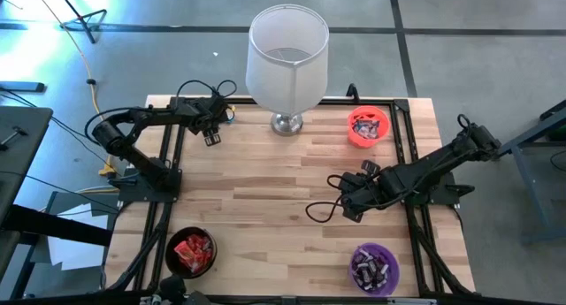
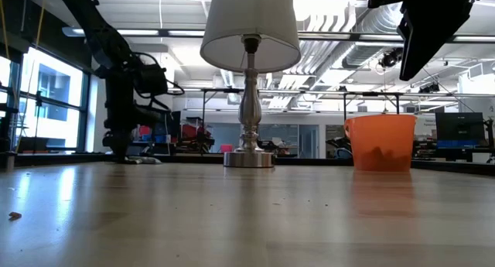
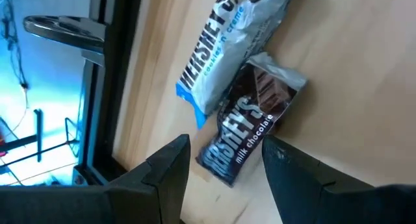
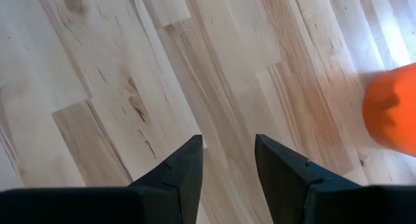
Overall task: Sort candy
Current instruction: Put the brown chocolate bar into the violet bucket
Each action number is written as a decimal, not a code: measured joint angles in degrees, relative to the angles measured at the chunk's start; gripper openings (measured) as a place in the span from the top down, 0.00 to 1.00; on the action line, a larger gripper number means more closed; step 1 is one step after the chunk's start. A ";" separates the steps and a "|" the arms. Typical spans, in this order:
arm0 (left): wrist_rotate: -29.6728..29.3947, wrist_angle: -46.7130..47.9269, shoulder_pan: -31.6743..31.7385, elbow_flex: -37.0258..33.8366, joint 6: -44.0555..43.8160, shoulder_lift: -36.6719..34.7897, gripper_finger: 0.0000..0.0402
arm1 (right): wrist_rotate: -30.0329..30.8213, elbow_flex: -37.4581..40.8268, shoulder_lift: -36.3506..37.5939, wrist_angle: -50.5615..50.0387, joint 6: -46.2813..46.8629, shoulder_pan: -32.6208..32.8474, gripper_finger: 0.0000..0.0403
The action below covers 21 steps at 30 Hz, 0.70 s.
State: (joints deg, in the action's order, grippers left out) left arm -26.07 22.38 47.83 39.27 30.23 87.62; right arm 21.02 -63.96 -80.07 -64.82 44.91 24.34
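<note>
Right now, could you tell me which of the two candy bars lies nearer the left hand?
The dark brown milk chocolate bar: its end lies between the open left hand's fingers, while the blue-white cookies 'n' creme bar lies beyond it.

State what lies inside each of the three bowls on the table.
Seen from above: the black bowl holds red-wrapped candy, the purple bowl dark and silvery pieces, the orange bowl mixed wrappers. Lower layers are covered, so counts cannot be told.

Open-plan lab (exposed ducts (image 2: pixel 363 35), workbenches (image 2: pixel 232 139)).
</note>
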 joint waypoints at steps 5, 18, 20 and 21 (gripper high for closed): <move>0.00 -2.59 0.48 0.00 -1.40 0.93 0.55 | 0.01 0.00 0.00 -0.06 -0.20 0.00 0.66; -0.21 -2.80 0.57 0.00 2.81 0.93 0.77 | 0.61 0.00 0.00 -0.06 0.02 0.00 0.66; -0.18 -2.69 0.57 0.20 3.52 0.93 0.86 | 0.59 0.00 0.00 -0.04 0.02 0.00 0.66; -0.02 -2.73 0.57 0.34 3.46 0.93 0.91 | 0.59 0.00 0.00 -0.04 0.02 0.00 0.66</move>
State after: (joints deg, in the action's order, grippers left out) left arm -26.09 19.65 48.40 39.61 33.69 88.55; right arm 21.61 -63.96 -80.07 -64.86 44.93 24.34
